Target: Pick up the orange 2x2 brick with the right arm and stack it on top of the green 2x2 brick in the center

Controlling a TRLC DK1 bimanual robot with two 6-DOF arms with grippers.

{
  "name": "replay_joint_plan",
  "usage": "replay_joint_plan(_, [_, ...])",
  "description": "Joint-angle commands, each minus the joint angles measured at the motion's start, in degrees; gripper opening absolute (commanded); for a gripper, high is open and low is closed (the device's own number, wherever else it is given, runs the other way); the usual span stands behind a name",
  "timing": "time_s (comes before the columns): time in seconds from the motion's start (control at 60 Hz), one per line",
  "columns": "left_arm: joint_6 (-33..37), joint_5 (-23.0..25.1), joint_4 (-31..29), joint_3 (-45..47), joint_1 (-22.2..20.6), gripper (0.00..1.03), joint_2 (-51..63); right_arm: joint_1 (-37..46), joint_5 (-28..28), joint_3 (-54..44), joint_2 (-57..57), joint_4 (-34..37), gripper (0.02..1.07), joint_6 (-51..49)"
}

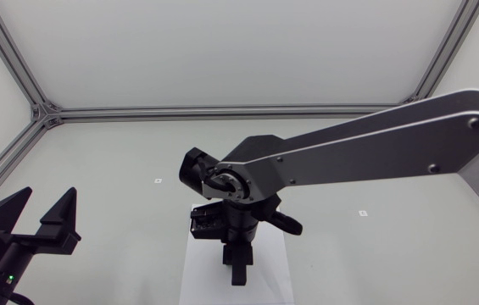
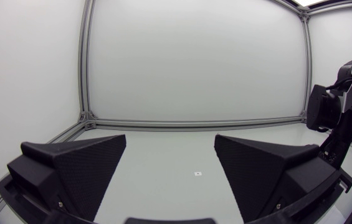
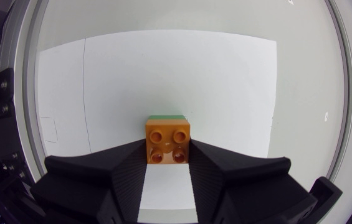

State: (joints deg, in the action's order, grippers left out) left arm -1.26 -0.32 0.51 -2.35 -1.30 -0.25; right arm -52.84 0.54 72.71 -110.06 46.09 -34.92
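Note:
In the right wrist view the orange 2x2 brick (image 3: 168, 142) sits studs-up between my right gripper's (image 3: 168, 163) black fingers, which touch it from both sides. A thin strip of the green brick (image 3: 167, 116) shows just past the orange brick's far edge, underneath it. I cannot tell whether the two bricks touch. In the head view my right arm crosses from the right, and its gripper (image 1: 237, 268) points down over the white sheet (image 1: 207, 280), hiding both bricks. My left gripper (image 1: 44, 217) stands open and empty at the table's near left, with its fingers (image 2: 76, 168) wide apart.
The white sheet (image 3: 225, 81) lies at the table's centre. Small square markers (image 1: 158, 180) (image 1: 362, 213) dot the grey surface. An aluminium frame (image 1: 44, 113) borders the table at the back and sides. My right arm (image 2: 337, 118) is visible from the left wrist camera.

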Motion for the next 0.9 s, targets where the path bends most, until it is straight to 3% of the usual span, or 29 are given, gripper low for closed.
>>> replay_joint_plan(0.0, [0.73, 0.23, -0.87, 2.35, 0.16, 0.99, -0.45, -0.42, -0.54, 0.42, -1.65, -0.12, 0.2, 0.46])
replay_joint_plan(0.883, [0.73, 0.32, -0.87, 2.35, 0.16, 0.99, -0.45, 0.9, -1.06, -0.99, -1.21, -0.73, 0.2, -1.82])
